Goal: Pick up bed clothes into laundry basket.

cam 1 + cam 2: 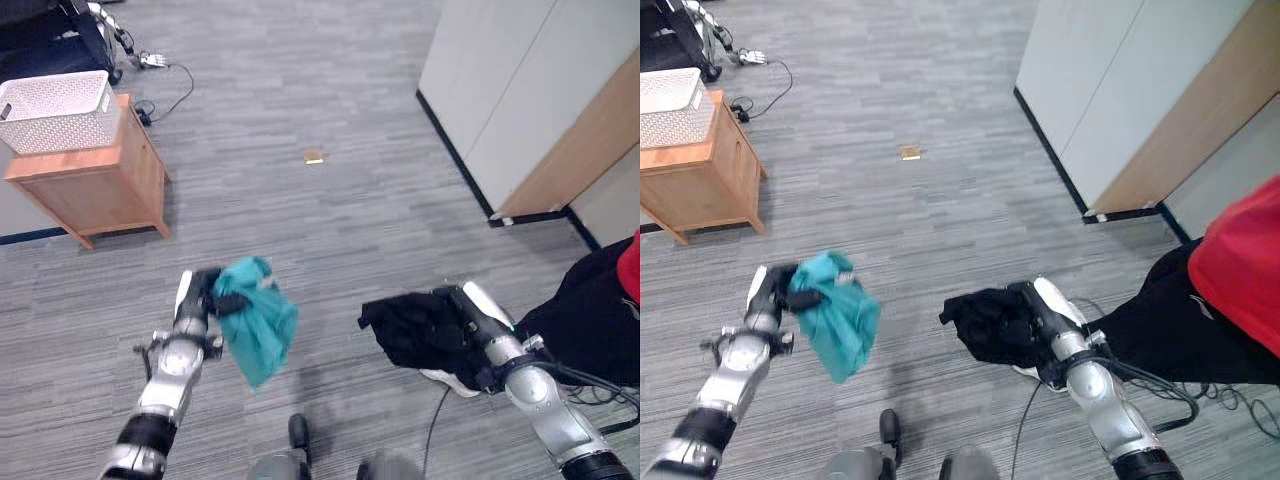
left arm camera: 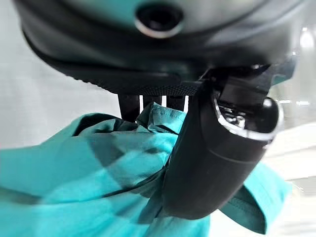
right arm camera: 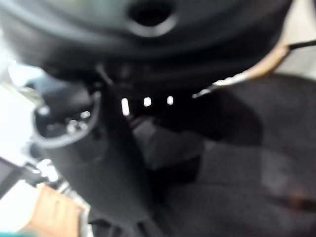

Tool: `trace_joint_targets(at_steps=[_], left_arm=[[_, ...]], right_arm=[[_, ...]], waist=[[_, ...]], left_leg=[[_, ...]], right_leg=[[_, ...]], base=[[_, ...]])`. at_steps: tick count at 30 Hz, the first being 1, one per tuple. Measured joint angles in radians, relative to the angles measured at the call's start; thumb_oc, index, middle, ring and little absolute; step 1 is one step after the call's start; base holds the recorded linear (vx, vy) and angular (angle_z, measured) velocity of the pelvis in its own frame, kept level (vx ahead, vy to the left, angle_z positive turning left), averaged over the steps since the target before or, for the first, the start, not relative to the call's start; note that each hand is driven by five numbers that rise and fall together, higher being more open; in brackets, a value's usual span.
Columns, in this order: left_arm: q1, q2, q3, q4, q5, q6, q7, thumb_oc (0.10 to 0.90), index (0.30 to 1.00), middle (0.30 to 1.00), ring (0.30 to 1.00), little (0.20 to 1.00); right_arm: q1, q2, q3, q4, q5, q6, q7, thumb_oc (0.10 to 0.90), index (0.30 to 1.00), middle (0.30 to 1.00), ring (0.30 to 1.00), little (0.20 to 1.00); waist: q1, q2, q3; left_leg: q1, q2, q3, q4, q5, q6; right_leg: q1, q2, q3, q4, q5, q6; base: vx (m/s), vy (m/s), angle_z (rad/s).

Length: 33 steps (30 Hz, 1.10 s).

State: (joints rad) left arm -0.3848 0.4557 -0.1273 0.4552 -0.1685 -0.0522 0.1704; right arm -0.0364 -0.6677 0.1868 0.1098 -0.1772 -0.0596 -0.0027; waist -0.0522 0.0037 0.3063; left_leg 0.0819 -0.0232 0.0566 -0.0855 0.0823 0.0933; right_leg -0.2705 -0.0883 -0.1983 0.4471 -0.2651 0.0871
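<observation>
Both garments are held clear of the floor for carrying: the left hand [image 1: 212, 293] is clamped on a teal cloth [image 1: 258, 320], the right hand [image 1: 462, 322] curled round a black one [image 1: 410, 330]. The white laundry basket [image 1: 55, 110] (on a wooden cabinet [image 1: 95, 185]) stands well away.

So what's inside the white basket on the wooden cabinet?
Cannot tell: the basket shows its perforated wall and rim, but its inside is hidden. Teal cloth and black cloth are in the hands.
</observation>
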Motion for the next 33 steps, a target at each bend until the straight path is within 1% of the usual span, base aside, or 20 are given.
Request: trace_joint_targets(at_steps=[1,2,3,4,5,6,7,9,10,12,13,14,17,18,22,23,26,27,28,33], left_arm=[[-0.033,0.006,-0.003,-0.005,0.01,-0.016,-0.003,0.4,0.3,0.3,0.3,0.3],[-0.032,0.015,-0.004,-0.008,0.014,-0.028,-0.002,0.4,0.3,0.3,0.3,0.3],[-0.029,0.026,-0.007,-0.002,0.015,-0.028,-0.003,0.4,0.3,0.3,0.3,0.3],[-0.017,0.028,-0.003,0.004,0.015,-0.027,-0.002,0.4,0.3,0.3,0.3,0.3],[0.018,0.012,0.016,0.007,0.011,-0.024,0.0,0.4,0.3,0.3,0.3,0.3],[0.029,0.01,0.016,0.007,0.008,-0.022,0.001,0.4,0.3,0.3,0.3,0.3],[0.053,0.011,0.019,0.005,0.005,-0.016,-0.005,0.4,0.3,0.3,0.3,0.3],[0.06,0.01,0.018,0.004,0.001,-0.013,-0.009,0.4,0.3,0.3,0.3,0.3],[0.065,0.006,0.017,0.004,-0.009,-0.005,-0.009,0.4,0.3,0.3,0.3,0.3],[0.068,0.008,0.018,0.003,-0.024,-0.005,-0.009,0.4,0.3,0.3,0.3,0.3],[0.068,0.01,0.018,0.001,-0.027,-0.005,-0.009,0.4,0.3,0.3,0.3,0.3],[0.067,0.014,0.018,-0.001,-0.027,-0.005,-0.009,0.4,0.3,0.3,0.3,0.3],[0.067,0.012,0.007,-0.003,-0.027,-0.005,-0.019,0.4,0.3,0.3,0.3,0.3],[0.065,0.013,0.006,-0.003,-0.027,-0.005,-0.026,0.4,0.3,0.3,0.3,0.3],[0.045,0.013,0.005,-0.003,-0.028,-0.005,-0.032,0.4,0.3,0.3,0.3,0.3],[0.044,0.016,0.009,-0.001,-0.028,-0.005,-0.033,0.4,0.3,0.3,0.3,0.3],[0.044,0.011,0.002,-0.009,-0.089,-0.015,-0.029,0.4,0.3,0.3,0.3,0.3],[0.043,0.013,0.001,-0.04,-0.118,-0.01,-0.029,0.4,0.3,0.3,0.3,0.3],[0.041,0.018,0.005,-0.051,-0.127,-0.016,-0.028,0.4,0.3,0.3,0.3,0.3],[0.074,0.095,0.083,-0.121,-0.122,-0.032,-0.022,0.4,0.3,0.3,0.3,0.3]], right_arm=[[-0.001,-0.003,0.016,-0.001,0.0,-0.001,0.005,0.4,0.3,0.3,0.3,0.3],[-0.003,-0.003,0.019,-0.001,0.001,-0.002,0.005,0.4,0.3,0.3,0.3,0.3],[-0.002,0.001,0.019,0.0,0.002,-0.001,0.008,0.4,0.3,0.3,0.3,0.3],[0.004,0.002,0.019,0.0,0.002,-0.001,0.012,0.4,0.3,0.3,0.3,0.3],[-0.004,-0.002,0.016,0.009,0.002,0.002,0.022,0.4,0.3,0.3,0.3,0.3],[-0.004,0.0,0.013,0.01,0.002,0.003,0.023,0.4,0.3,0.3,0.3,0.3],[-0.012,-0.003,-0.008,0.008,0.003,0.003,0.023,0.4,0.3,0.3,0.3,0.3],[-0.02,-0.006,-0.048,0.009,0.006,0.003,0.024,0.4,0.3,0.3,0.3,0.3],[-0.027,-0.009,-0.088,0.019,0.015,0.003,0.022,0.4,0.3,0.3,0.3,0.3],[-0.042,-0.01,-0.124,0.027,0.035,0.003,0.015,0.4,0.3,0.3,0.3,0.3],[-0.049,-0.012,-0.14,0.028,0.038,0.003,0.009,0.4,0.3,0.3,0.3,0.3],[-0.066,-0.013,-0.155,0.029,0.04,0.002,0.0,0.4,0.3,0.3,0.3,0.3],[-0.073,-0.02,-0.155,0.031,0.04,0.002,-0.003,0.4,0.3,0.3,0.3,0.3],[-0.073,-0.021,-0.155,0.033,0.04,0.002,-0.004,0.4,0.3,0.3,0.3,0.3],[-0.051,-0.018,-0.15,0.039,0.04,0.002,0.001,0.4,0.3,0.3,0.3,0.3],[-0.001,-0.014,-0.147,0.041,0.039,0.002,0.006,0.4,0.3,0.3,0.3,0.3],[-0.06,-0.055,-0.108,0.13,0.101,0.002,-0.014,0.4,0.3,0.3,0.3,0.3],[-0.106,-0.091,-0.115,0.198,0.113,0.04,-0.028,0.4,0.3,0.3,0.3,0.3],[-0.119,-0.107,-0.12,0.211,0.113,0.049,-0.039,0.4,0.3,0.3,0.3,0.3],[-0.186,-0.149,-0.157,0.169,0.072,0.06,-0.072,0.4,0.3,0.3,0.3,0.3]], waist=[[-0.011,-0.023,-0.002],[-0.012,-0.027,-0.004],[-0.002,-0.037,-0.011],[0.015,-0.048,-0.019],[0.04,-0.017,-0.036],[0.042,-0.009,-0.045],[0.039,-0.002,-0.054],[0.039,-0.007,-0.052],[0.038,-0.007,-0.053],[0.037,-0.009,-0.057],[0.036,-0.01,-0.061],[0.035,-0.006,-0.066],[0.014,0.009,-0.084],[0.003,0.017,-0.089],[-0.02,0.022,-0.091],[-0.013,0.105,-0.124],[-0.018,0.106,-0.117],[-0.012,0.104,-0.115],[-0.005,0.104,-0.115],[-0.013,0.096,-0.113]], left_leg=[[0.03,-0.013,-0.001,-0.001,-0.019,-0.018],[0.055,-0.013,-0.002,-0.001,-0.047,-0.034],[0.09,-0.015,-0.011,-0.001,-0.068,-0.056],[0.126,-0.019,-0.013,-0.001,-0.09,-0.08],[0.147,0.014,-0.006,0.011,-0.11,-0.103],[0.141,0.026,-0.003,0.019,-0.109,-0.104],[0.095,0.052,0.048,0.074,-0.131,-0.115],[0.084,0.076,0.077,0.031,-0.128,-0.118],[0.086,0.101,0.075,-0.007,-0.12,-0.128],[0.064,0.116,0.072,-0.008,-0.103,-0.151],[0.05,0.119,0.072,-0.007,-0.089,-0.153],[0.036,0.128,0.073,-0.007,-0.05,-0.145],[0.033,0.145,0.073,0.0,0.019,-0.142],[0.034,0.151,0.073,0.0,0.018,-0.146],[0.035,0.127,0.074,-0.001,0.001,-0.165],[0.036,0.127,0.098,-0.002,-0.031,-0.135],[0.043,0.129,0.107,-0.002,-0.031,-0.135],[0.044,0.125,0.103,-0.002,-0.033,-0.131],[0.041,0.125,0.101,-0.002,-0.033,-0.132],[0.02,0.131,0.101,-0.005,-0.045,-0.131]], right_leg=[[-0.021,-0.032,0.026,-0.236,0.127,0.008],[-0.023,-0.04,0.037,-0.311,0.205,0.025],[-0.009,-0.056,0.057,-0.348,0.27,0.026],[0.012,-0.064,0.061,-0.346,0.392,0.01],[0.037,-0.033,0.058,-0.352,0.462,-0.081],[0.045,-0.024,0.055,-0.364,0.459,-0.078],[0.117,-0.009,0.038,-0.453,0.471,-0.119],[0.185,0.011,0.04,-0.521,0.461,-0.122],[0.236,0.038,0.035,-0.539,0.44,-0.125],[0.268,0.06,0.049,-0.539,0.419,-0.105],[0.278,0.071,0.063,-0.539,0.396,-0.094],[0.291,0.089,0.067,-0.539,0.375,-0.099],[0.299,0.112,0.072,-0.539,0.359,-0.098],[0.298,0.117,0.072,-0.539,0.355,-0.099],[0.293,0.087,0.07,-0.539,0.352,-0.072],[0.283,0.082,0.064,-0.537,0.348,-0.058],[0.281,0.08,0.046,-0.508,0.35,-0.041],[0.282,0.078,0.046,-0.501,0.348,-0.045],[0.282,0.076,0.042,-0.502,0.347,-0.045],[0.272,0.078,0.029,-0.503,0.34,-0.055]], base=[[0.32,-0.122,1.4],[0.28,-0.1,1.32],[0.17,-0.073,0.68],[0.19,-0.079,0.36],[0.14,-0.057,0.11],[0.07,-0.03,0.38],[0.12,-0.025,0.59],[0.13,-0.022,0.61],[0.07,0.01,0.37],[0.06,0.011,0.15],[0.03,0.011,-0.15],[0.02,0.015,-0.23],[-0.01,0.014,-0.19],[0.01,0.019,-0.04],[-0.02,0.015,-0.01],[-0.04,0.021,0.02],[-0.08,0.148,0.06],[-0.07,0.131,0.06],[-0.05,0.061,0.07],[0.02,-0.032,0.07]])
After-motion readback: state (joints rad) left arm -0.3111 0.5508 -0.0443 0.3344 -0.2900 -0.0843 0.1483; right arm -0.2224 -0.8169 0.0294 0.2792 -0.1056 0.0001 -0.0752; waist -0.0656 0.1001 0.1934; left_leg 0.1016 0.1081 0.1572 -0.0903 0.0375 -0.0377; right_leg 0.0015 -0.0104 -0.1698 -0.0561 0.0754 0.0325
